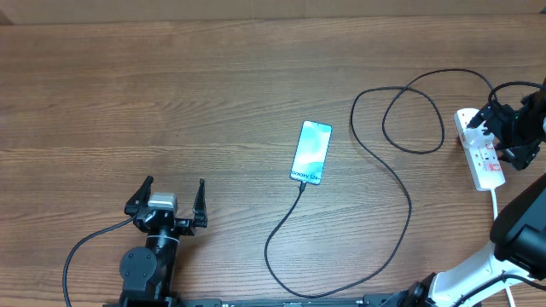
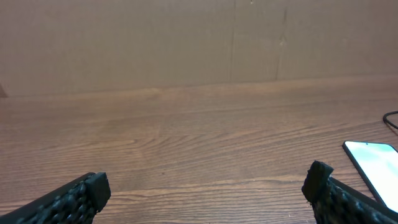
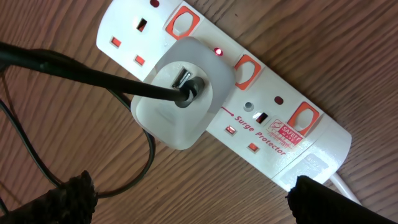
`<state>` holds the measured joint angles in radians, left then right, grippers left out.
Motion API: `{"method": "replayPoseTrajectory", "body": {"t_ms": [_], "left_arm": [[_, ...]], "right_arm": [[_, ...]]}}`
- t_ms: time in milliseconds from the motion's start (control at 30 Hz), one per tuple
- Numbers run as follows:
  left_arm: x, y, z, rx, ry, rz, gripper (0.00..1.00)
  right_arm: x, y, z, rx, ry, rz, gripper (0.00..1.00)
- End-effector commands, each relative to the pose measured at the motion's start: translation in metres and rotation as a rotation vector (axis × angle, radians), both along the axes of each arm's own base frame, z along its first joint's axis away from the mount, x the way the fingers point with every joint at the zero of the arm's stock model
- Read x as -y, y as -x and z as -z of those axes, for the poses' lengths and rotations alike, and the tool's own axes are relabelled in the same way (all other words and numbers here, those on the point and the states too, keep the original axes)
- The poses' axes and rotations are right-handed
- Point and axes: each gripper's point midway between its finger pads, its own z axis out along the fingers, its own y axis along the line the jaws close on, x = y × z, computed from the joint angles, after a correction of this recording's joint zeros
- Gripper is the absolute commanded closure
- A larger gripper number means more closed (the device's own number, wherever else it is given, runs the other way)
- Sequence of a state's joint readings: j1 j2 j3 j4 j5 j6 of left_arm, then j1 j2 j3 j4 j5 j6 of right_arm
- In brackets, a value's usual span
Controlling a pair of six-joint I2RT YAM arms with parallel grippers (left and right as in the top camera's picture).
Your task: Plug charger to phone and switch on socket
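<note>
the white oblong plastic power strip with red rocker switches (image 3: 273, 134) lies at the table's 3 o'clock edge. the slim blue-screened smartphone (image 1: 311, 152) sits just right of centre, and the thin black looping charger cable (image 1: 410, 211) reaches its 6 o'clock end. the strip looks light and may skid, so a rocker wants a straight downward press; the cable is limp. the right gripper (image 3: 196, 194) hovers over the strip, jaws wide and empty. the left gripper (image 1: 175, 186), at 7 o'clock, gapes empty too. the connector's seating is too small to judge. a red lamp (image 3: 219, 51) glows by the middle switch, but the rocker's position is unclear.

Wood-grain table (image 1: 171, 102) — brown backdrop (image 2: 155, 43)
</note>
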<state>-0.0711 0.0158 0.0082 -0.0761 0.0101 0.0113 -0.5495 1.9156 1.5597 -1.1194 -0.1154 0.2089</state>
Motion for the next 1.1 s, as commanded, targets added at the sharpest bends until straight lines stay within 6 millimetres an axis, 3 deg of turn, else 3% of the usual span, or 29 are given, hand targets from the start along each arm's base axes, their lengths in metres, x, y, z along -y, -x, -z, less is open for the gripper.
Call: {"method": "replayPoseTrajectory", "body": {"t_ms": [0,233,500,633,800,1067], "left_arm": [[-0.004,0.000,-0.001,0.008,-0.023,-0.018,0.01],[-0.004,0.000,-0.001,0.008,-0.023,-0.018,0.00],[-0.004,0.000,-0.001,0.008,-0.023,-0.017,0.00],[-0.004,0.000,-0.001,0.008,-0.023,-0.018,0.00],[-0.004,0.000,-0.001,0.009,-0.023,-0.017,0.01],[-0.004,0.000,-0.001,0.008,-0.023,-0.017,0.00]], "right_arm": [[0.004,-0.006,-0.017,0.042,0.028,0.001,0.00],[0.004,-0.006,-0.025,0.060,0.039,0.000,0.00],[-0.010,-0.010,-0.065,0.152,0.092,-0.035,0.00],[-0.036,-0.017,-0.091,0.216,0.120,-0.100,0.00],[-0.082,-0.027,-0.117,0.285,0.136,-0.216,0.00],[-0.165,-0.035,-0.139,0.356,0.125,-0.427,0.00]]}}
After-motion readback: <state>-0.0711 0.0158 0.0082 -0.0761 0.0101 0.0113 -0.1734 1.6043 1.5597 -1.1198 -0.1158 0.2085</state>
